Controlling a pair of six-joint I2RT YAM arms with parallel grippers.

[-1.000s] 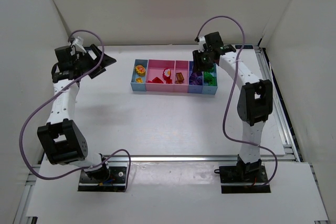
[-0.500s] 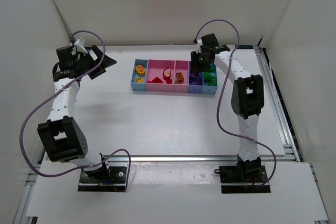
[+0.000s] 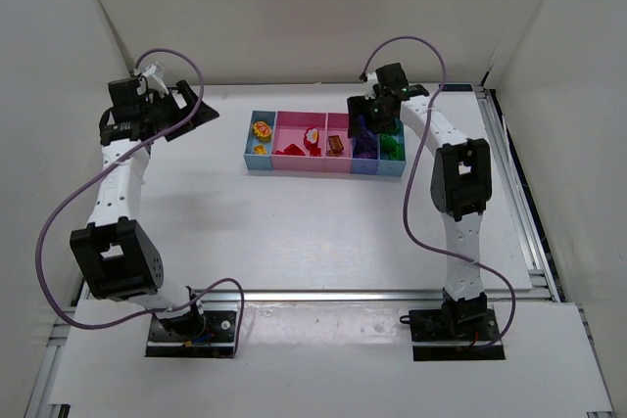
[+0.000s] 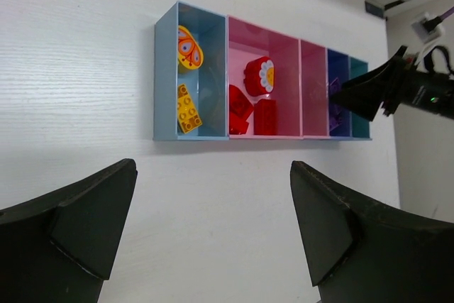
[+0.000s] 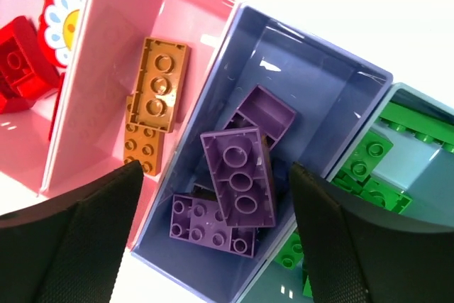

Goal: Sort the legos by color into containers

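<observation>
Presently the containers (image 3: 294, 167) sit as one joined row toward the far side of the white tabletop (image 3: 294, 242), and every lego in view lies inside them. The right jaws hang just above the blue bin (image 5: 312, 51), second from the row's right end, spread wide with nothing between them. Below them, in that bin, three purple bricks (image 5: 237, 175) lie in a loose heap: one studs-down and tilted across another, and a third just behind them. Next to it on the right, the teal end bin (image 5: 418, 172) holds green bricks (image 5: 370, 152). On the other side, the narrow pink bin (image 5: 135, 5) holds two orange bricks (image 5: 159, 83), overlapping, the upper one studs down.

The left jaws stand at the far left of the tabletop, well apart from the row, likewise spread wide and pinching nothing. The left wrist view shows the rest. The light blue end bin (image 4: 164, 83) carries a rounded yellow piece (image 4: 189, 47) with a printed pattern and a yellow brick (image 4: 187, 108) near its front wall. The wide pink bin (image 4: 280, 40) carries a rounded red piece (image 4: 259, 76) with a white flower on it, and red bricks (image 4: 254, 115) by the near wall.
</observation>
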